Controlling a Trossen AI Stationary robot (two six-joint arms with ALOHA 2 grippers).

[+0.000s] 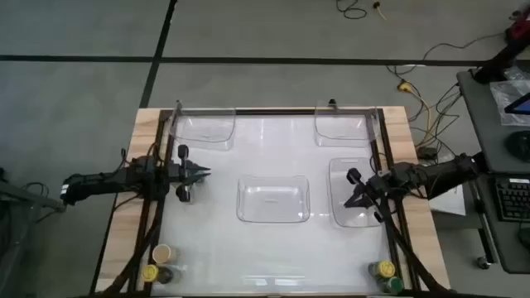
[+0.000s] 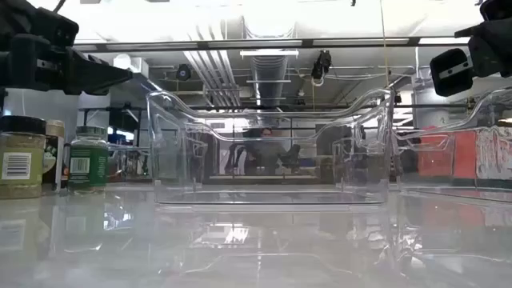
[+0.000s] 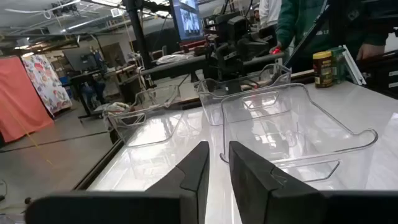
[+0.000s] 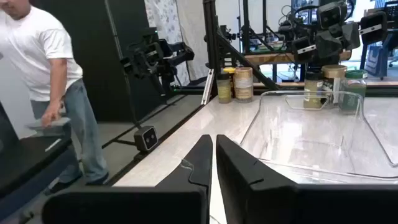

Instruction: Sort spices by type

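The spice jars stand in two clusters on the worktop [image 1: 273, 257] in the overhead view. At about seven o'clock sit a tan-lidded jar [image 1: 161, 252], a yellow-lidded jar [image 1: 151, 271] and a dark-lidded one [image 1: 166, 276], close together. At about five o'clock a yellow-lidded jar [image 1: 383, 269] stands beside a green-lidded jar [image 1: 394, 285]. More jars may sit at the picture's bottom edge; that cannot be told. Clear plastic trays lie at the middle [image 1: 273, 200], at eleven, one and three o'clock, all without jars.

The left gripper [image 1: 201, 174] hangs above the worktop at nine o'clock, its fingers nearly clenched with a thin slit between them, grasping nothing. The right gripper [image 1: 353, 195] hovers over the three-o'clock tray [image 1: 341, 170], fingers clenched on nothing.

From table height the jars [image 2: 21, 156] look like rigid plastic or glass cylinders with paper labels and ribbed lids, probably light, partly filled and easy to tip. Smooth walls could slip, so a grasp across the body just under the lid, or across the lid itself from above, seems safest. With jars this close together, the fingers would need to open first and drop between neighbours without knocking them.
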